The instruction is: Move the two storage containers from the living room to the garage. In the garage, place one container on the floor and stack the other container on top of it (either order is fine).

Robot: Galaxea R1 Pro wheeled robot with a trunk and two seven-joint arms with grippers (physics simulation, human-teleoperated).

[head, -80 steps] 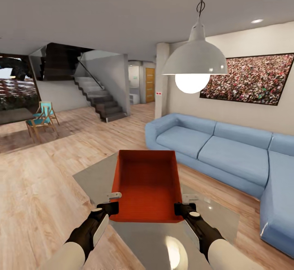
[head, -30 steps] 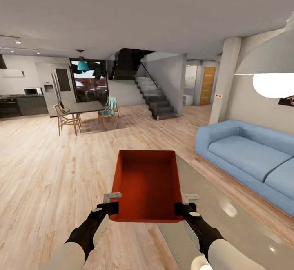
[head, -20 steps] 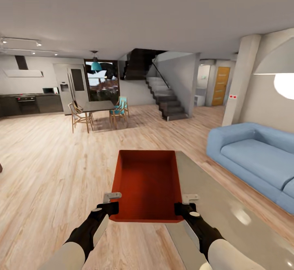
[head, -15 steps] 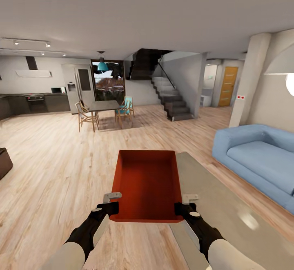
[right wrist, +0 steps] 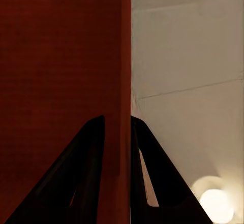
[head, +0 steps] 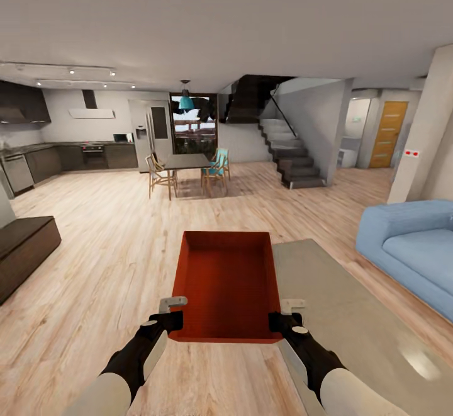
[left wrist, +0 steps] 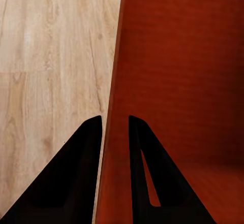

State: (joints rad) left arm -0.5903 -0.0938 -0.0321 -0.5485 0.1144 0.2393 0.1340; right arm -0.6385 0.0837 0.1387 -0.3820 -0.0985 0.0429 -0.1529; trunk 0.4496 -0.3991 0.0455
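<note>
Nearest the camera, the two black forearms are reaching forward and slightly inward, level with each other, and carrying between them the orange-red rectangular plastic storage container, lidless and empty, held out in front of the trunk above the light wood plank floor of the living room. The left gripper is pinching the container's left side wall near the close corner, and the left wrist view is showing its jaws narrow, one finger outside the wall and one inside. The right gripper is doing the same on the right wall, jaws closed down on the thin rim. The bin is looking light and fairly stiff, with low thin walls that could flex or slip if only one side were held, so the paired grip on opposite long walls near the same end seems sound; the far end is hanging unsupported, which may let it dip when the base is turning. Just beside it on the right, the grey glossy low coffee table is lying below the container. Farther off are the blue sofa, a dining table with chairs, a dark staircase and an orange-wood door.
</note>
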